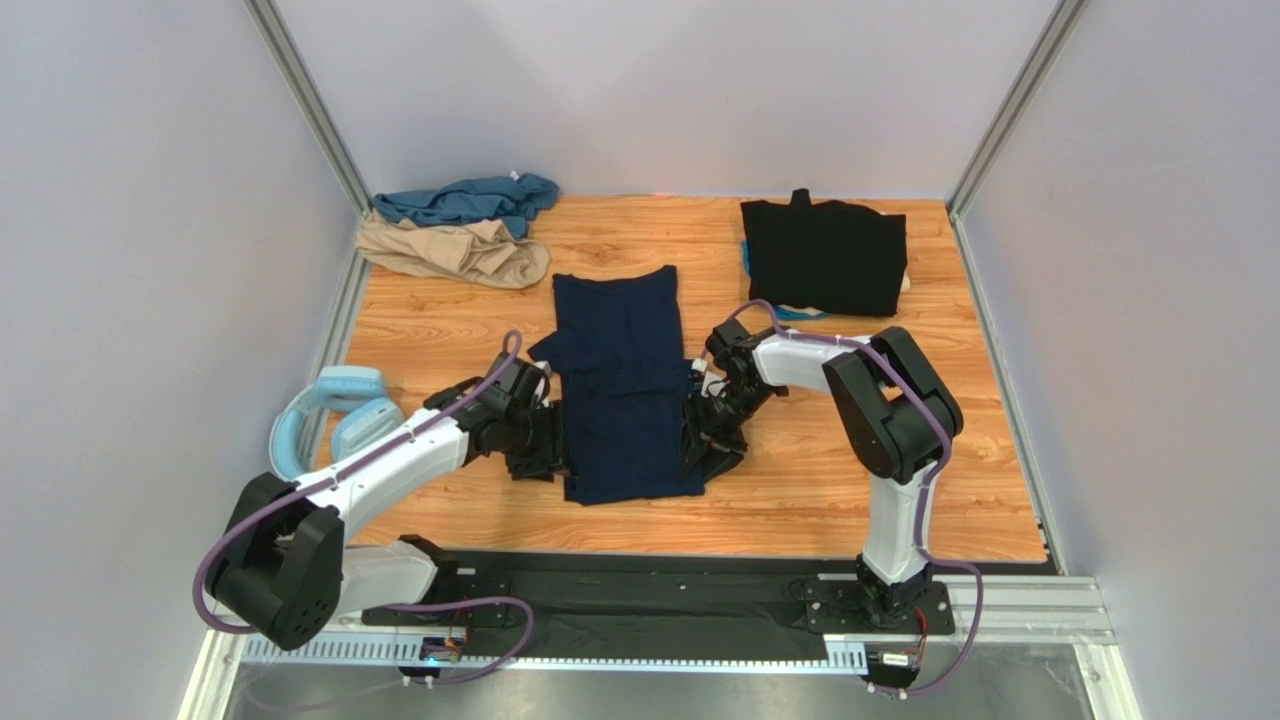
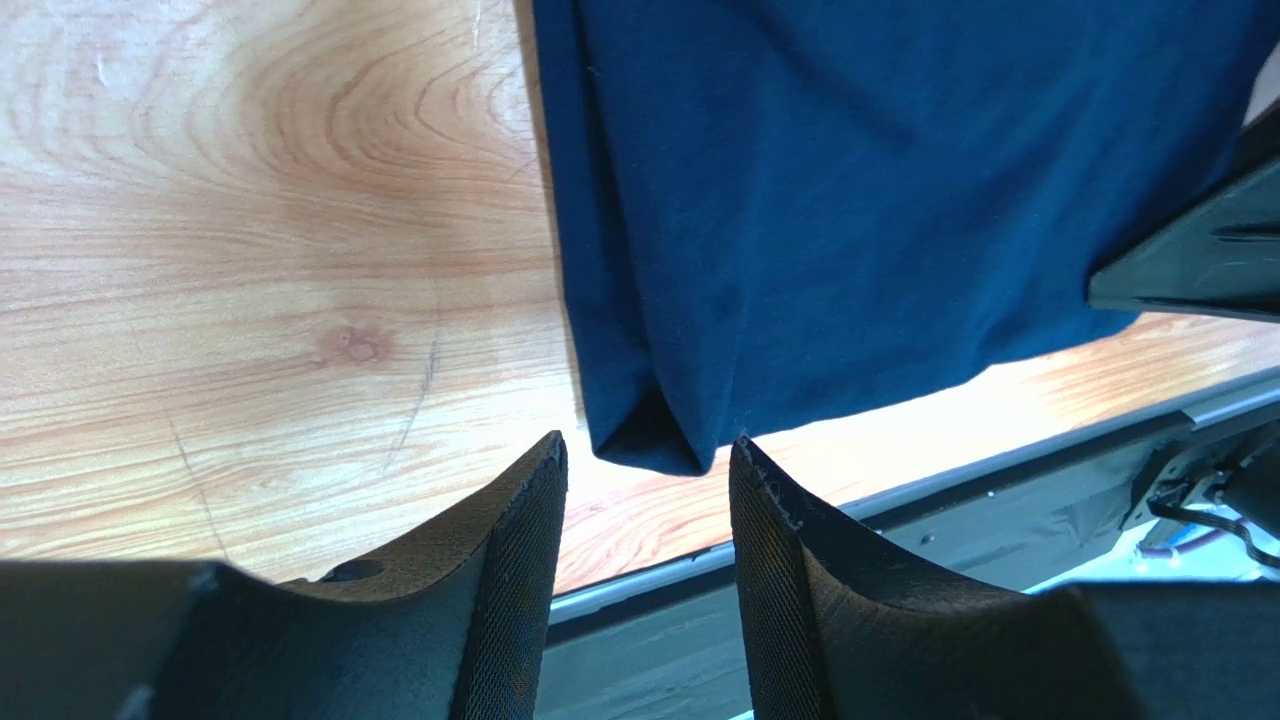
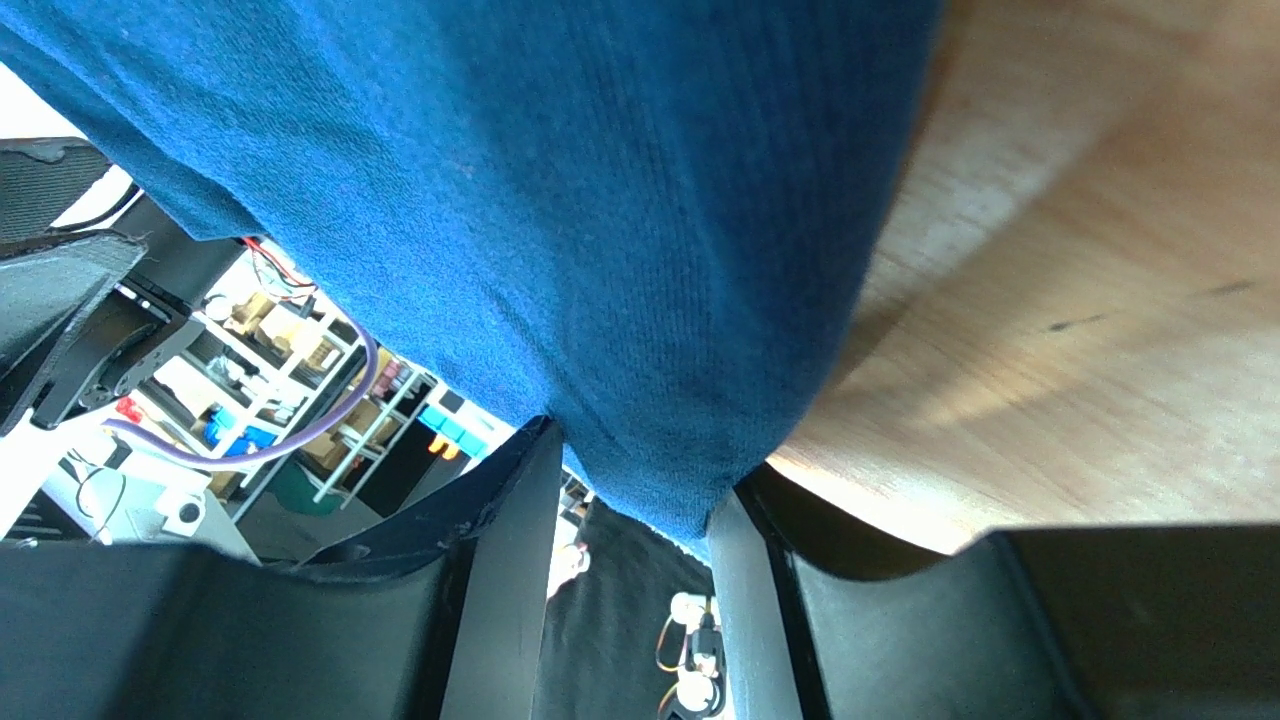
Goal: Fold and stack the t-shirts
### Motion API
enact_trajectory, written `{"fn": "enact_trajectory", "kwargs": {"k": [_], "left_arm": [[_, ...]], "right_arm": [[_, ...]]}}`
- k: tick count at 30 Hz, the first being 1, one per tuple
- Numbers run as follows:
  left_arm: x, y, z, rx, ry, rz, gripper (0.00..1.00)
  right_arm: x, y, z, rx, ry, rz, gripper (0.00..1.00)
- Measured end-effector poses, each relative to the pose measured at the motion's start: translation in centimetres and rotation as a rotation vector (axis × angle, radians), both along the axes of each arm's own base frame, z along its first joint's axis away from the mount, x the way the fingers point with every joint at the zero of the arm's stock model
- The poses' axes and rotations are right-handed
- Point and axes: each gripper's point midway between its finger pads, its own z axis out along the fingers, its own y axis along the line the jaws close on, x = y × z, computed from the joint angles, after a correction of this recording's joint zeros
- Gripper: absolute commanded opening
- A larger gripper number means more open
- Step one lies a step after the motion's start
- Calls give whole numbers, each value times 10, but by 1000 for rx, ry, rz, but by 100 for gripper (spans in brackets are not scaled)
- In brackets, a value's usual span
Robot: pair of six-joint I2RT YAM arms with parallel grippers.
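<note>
The dark navy t-shirt [image 1: 624,383] lies folded into a long strip in the middle of the table. My left gripper [image 1: 541,438] sits low at its near left edge. In the left wrist view this gripper [image 2: 648,450] is open, and the shirt's near corner [image 2: 654,435] lies just ahead of the gap, touching neither finger. My right gripper [image 1: 711,435] is at the near right edge. In the right wrist view it [image 3: 639,473] stands open, with a lifted corner of the navy cloth [image 3: 661,480] dipping between its fingertips. The black t-shirt [image 1: 824,255] lies folded at the back right.
The teal t-shirt [image 1: 469,200] and the tan t-shirt [image 1: 451,251] lie crumpled at the back left. A pair of pale blue headphones sits by the left arm. Grey walls close in the table on three sides, and a black rail [image 1: 631,600] runs along the near edge.
</note>
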Motion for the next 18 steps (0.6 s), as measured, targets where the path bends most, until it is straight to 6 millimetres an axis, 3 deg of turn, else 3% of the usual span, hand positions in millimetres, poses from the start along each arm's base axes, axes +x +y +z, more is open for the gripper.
{"fn": "enact_trajectory", "kwargs": {"k": [5,12,18], "left_arm": [[0,-1,-3,1,10,-9,51],[-5,-5,-29,18,107,-36,49],[-3,-14,-28,-25,108,-51,49]], "right_arm": [[1,0,0,-11,1,2,46],[1,-1,0,-18,1,2,46],[1,0,0,-19,1,4,46]]}}
